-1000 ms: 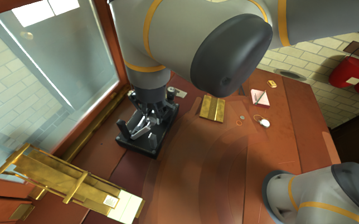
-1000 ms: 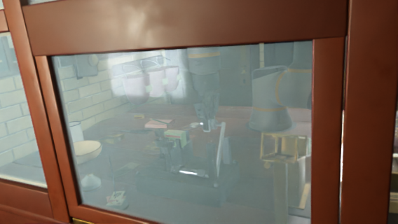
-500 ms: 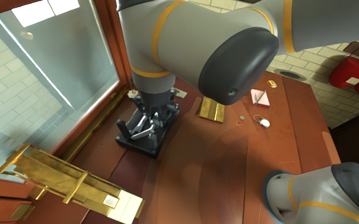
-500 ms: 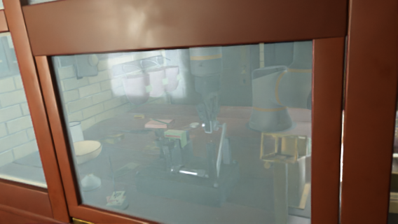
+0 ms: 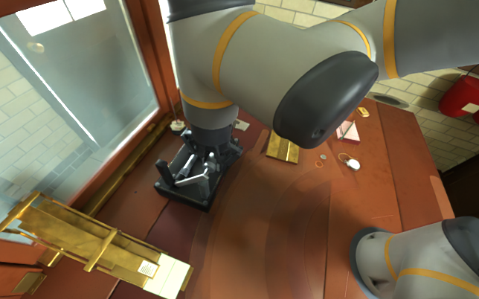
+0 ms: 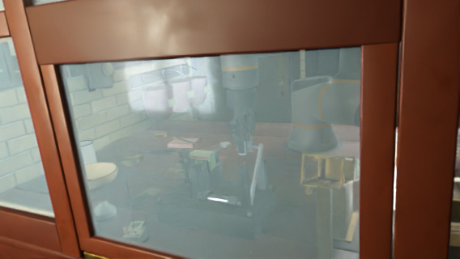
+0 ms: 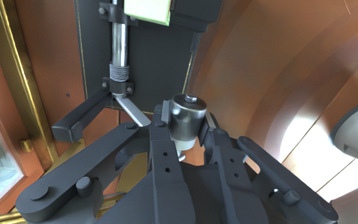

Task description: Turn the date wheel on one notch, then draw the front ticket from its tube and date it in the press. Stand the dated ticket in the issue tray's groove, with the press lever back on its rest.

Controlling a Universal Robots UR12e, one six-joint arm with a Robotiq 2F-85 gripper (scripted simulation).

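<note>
The press lever's steel knob [image 7: 186, 119] sits between the fingers of my gripper [image 7: 184, 122], which is closed on it above the dark press base [image 5: 189, 178]; the lever's bright arm [image 5: 191, 179] runs from the knob to a sprung shaft [image 7: 119, 53] on the press. A black rest post [image 5: 163, 171] stands at the press's near-left corner. A pale green ticket [image 7: 147, 11] shows at the far end of the press. The brass ticket tube rack [image 5: 85, 238] lies at the counter's near-left corner with white tickets [image 5: 167, 273] at its mouth. The brass issue tray [image 5: 282, 148] lies right of the press.
The glass booth window [image 5: 74, 93] with its wooden frame runs along the left of the counter. My own arm fills the upper scene, its base [image 5: 420, 260] at lower right. A pink notepad [image 5: 347, 132], a coin [image 5: 323, 157] and a pocket watch [image 5: 353, 163] lie on the right.
</note>
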